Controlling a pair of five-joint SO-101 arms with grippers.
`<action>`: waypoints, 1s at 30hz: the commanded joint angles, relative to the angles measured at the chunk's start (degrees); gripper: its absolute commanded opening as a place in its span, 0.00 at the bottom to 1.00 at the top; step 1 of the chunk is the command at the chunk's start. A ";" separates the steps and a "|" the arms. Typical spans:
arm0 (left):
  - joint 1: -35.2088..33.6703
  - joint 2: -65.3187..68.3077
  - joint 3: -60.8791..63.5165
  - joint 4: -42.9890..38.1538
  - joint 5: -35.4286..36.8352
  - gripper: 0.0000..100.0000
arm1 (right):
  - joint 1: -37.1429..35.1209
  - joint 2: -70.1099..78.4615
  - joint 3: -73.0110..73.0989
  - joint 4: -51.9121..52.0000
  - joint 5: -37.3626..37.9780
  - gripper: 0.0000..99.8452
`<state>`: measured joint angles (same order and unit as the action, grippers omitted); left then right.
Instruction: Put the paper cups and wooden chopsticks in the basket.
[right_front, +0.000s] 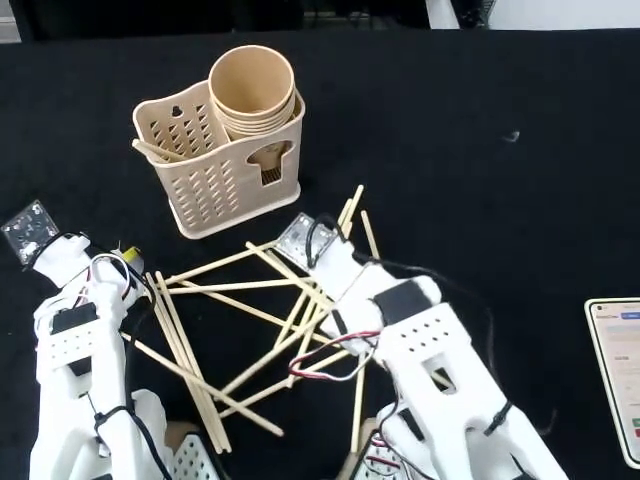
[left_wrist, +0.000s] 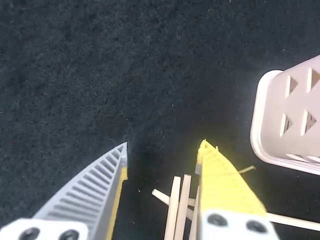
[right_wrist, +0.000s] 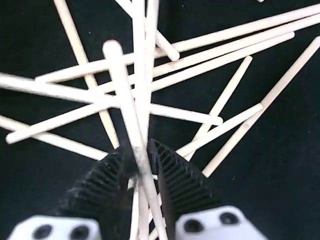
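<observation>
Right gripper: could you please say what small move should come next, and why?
Probably open the right gripper: it is shut on one chopstick lying over the crossed pile, so opening should allow a fresh grip before carrying it to the basket.

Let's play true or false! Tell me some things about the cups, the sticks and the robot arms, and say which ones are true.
1. The paper cups sit stacked inside the basket. True.
2. Every stick is already in the basket. False: many chopsticks lie scattered on the table.
3. The right gripper has its jaws shut on a chopstick. True.
4. One arm holds a cup. False: the left gripper has open jaws gripping nothing.
5. The basket has tipped over. False: it stands upright.
</observation>
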<state>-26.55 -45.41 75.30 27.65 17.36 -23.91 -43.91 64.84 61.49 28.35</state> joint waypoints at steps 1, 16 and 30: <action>-0.13 -1.05 -0.84 -0.97 0.35 0.23 | 1.14 0.48 0.22 -1.76 0.53 0.01; -0.13 -1.05 -0.92 -1.05 0.35 0.23 | 1.14 7.78 2.68 -3.87 0.62 0.14; -0.22 -1.05 -0.92 -1.05 0.26 0.23 | 1.58 5.32 -10.15 6.15 0.09 0.01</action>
<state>-26.55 -45.41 75.30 27.47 17.36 -23.82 -34.95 61.23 62.11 28.44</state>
